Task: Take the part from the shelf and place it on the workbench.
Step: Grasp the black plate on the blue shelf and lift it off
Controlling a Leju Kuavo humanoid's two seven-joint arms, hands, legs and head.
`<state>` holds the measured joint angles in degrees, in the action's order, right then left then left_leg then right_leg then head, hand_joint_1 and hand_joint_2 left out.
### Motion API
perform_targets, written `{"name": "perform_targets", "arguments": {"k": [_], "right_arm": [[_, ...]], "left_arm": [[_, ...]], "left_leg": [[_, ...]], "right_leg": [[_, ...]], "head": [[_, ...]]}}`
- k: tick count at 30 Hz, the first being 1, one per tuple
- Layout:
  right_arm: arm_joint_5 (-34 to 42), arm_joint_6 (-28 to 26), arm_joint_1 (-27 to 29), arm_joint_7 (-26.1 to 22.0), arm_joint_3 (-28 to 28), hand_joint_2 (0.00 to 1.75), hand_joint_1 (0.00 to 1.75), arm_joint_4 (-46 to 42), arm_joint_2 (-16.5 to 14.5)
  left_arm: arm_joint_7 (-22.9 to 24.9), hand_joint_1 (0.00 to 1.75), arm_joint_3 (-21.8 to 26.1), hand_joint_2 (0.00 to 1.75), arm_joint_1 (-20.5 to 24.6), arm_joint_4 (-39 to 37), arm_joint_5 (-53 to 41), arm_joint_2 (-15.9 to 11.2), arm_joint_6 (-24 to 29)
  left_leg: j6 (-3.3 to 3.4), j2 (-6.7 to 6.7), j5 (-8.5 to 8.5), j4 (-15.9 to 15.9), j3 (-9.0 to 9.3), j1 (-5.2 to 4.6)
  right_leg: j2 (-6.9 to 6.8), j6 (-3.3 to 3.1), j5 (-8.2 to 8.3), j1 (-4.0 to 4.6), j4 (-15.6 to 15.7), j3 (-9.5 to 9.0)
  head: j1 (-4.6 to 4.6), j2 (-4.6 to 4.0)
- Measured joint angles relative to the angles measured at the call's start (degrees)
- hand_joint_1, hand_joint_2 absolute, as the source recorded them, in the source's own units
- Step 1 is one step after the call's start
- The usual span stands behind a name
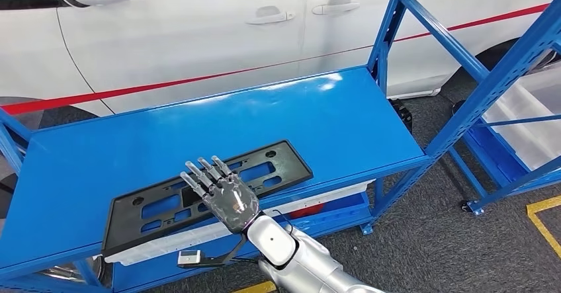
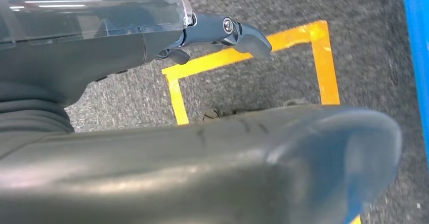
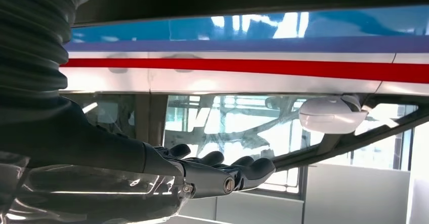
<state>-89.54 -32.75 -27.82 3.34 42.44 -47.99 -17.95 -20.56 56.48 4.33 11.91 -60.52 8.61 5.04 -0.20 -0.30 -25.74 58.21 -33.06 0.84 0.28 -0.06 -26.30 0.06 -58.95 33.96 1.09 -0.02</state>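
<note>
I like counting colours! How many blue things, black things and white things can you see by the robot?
Blue: 2, the near shelf and the second rack
Black: 1, the flat part
White: 3, the car and two bins
Total: 6

- The right arm (image 1: 298,256), silver, reaches forward from the lower edge of the head view.
- The right hand (image 1: 221,190) is held flat, palm down, with its dark fingers (image 1: 202,172) stretched out straight and slightly apart, holding nothing.
- In the right wrist view the same hand's fingers (image 3: 243,171) extend in a level row.
- The left hand (image 2: 222,32) hangs low, its thick grey thumb (image 2: 263,158) extended, fingers loosely extended, nothing in its grasp.
</note>
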Motion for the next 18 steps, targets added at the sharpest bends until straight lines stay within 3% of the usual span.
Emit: {"name": "perform_targets", "arguments": {"k": [1,3,5,6,7,8,10,12,16,18], "right_arm": [[0.0,0.3,-0.3,0.0,-0.2,1.75,0.00,0.3,-0.2],[0.0,1.1,-1.0,0.2,-0.6,1.75,0.00,1.3,-0.5],[0.0,1.6,-1.3,0.3,-1.0,1.75,0.81,2.4,-0.6],[0.0,1.9,-1.3,0.4,-1.1,1.75,1.25,3.0,-0.6],[0.0,2.4,-1.4,0.4,-1.3,1.75,1.68,3.6,-0.7],[0.0,3.0,-1.5,0.4,-1.4,1.75,1.73,4.2,-0.8],[0.0,4.3,-1.9,0.4,-1.8,1.75,1.75,5.4,-1.0],[0.0,5.2,-2.3,0.5,-2.3,1.75,1.75,6.4,-1.3],[0.0,5.8,-2.4,0.6,-3.0,1.75,1.75,7.8,-1.6],[0.0,5.9,-2.6,0.6,-3.2,1.75,1.75,8.3,-1.9]], "left_arm": [[0.0,0.00,0.0,0.00,0.0,0.0,0.0,0.0,0.0],[0.0,0.00,0.0,0.00,0.1,0.0,-0.1,0.0,-0.1],[0.0,0.00,0.0,0.00,0.1,0.0,-0.2,0.0,-0.1],[-0.1,0.00,0.0,0.00,0.1,0.0,-0.2,0.1,-0.1],[-0.1,0.00,0.0,0.00,0.1,0.0,-0.3,0.1,-0.1],[-0.2,0.00,0.0,0.00,0.0,0.0,-0.4,0.1,-0.1],[-0.3,0.00,0.0,0.00,0.1,0.0,-0.6,0.2,-0.2],[-0.4,0.00,0.0,0.00,0.1,-0.1,-0.8,0.4,-0.2],[-0.4,0.00,0.0,0.00,0.1,-0.1,-0.8,0.4,-0.2],[-0.4,0.00,0.0,0.00,0.1,-0.1,-0.8,0.4,-0.2]], "left_leg": [[0.38,0.04,0.13,-0.2,0.05,0.11],[0.94,0.12,0.30,-0.4,0.08,0.24],[1.15,0.14,0.28,-0.4,0.02,0.23],[1.15,0.12,0.26,-0.3,0.04,0.23],[1.12,0.09,0.22,-0.3,0.10,0.23],[1.05,0.04,0.16,-0.3,0.20,0.23],[0.73,-0.04,-0.04,-0.2,0.40,0.13],[0.18,-0.07,-0.20,-0.2,0.37,-0.03],[-1.17,0.01,-0.92,0.4,0.14,0.10],[-1.60,0.05,-3.70,5.0,-1.92,0.21]], "right_leg": [[-0.01,0.30,-0.70,-0.06,-0.9,0.39],[-0.04,0.81,-3.72,-0.26,-6.1,2.77],[-0.05,1.10,-6.78,-0.40,-13.6,6.44],[-0.07,1.16,-7.04,-0.46,-15.6,7.53],[-0.08,1.14,-6.17,-0.51,-15.5,7.60],[-0.10,1.02,-4.35,-0.55,-13.1,6.54],[-0.11,0.52,-0.55,-0.44,-5.1,2.74],[-0.06,0.07,0.74,-0.16,-0.3,0.60],[0.06,-1.07,0.84,-0.18,0.7,0.34],[-0.04,-1.69,0.98,-0.36,1.0,0.12]], "head": [[0.00,0.00],[-0.01,0.00],[-0.01,0.00],[-0.01,0.00],[0.00,0.00],[-0.01,0.00],[-0.01,0.00],[-0.01,0.01],[0.01,0.00],[0.02,0.00]]}}
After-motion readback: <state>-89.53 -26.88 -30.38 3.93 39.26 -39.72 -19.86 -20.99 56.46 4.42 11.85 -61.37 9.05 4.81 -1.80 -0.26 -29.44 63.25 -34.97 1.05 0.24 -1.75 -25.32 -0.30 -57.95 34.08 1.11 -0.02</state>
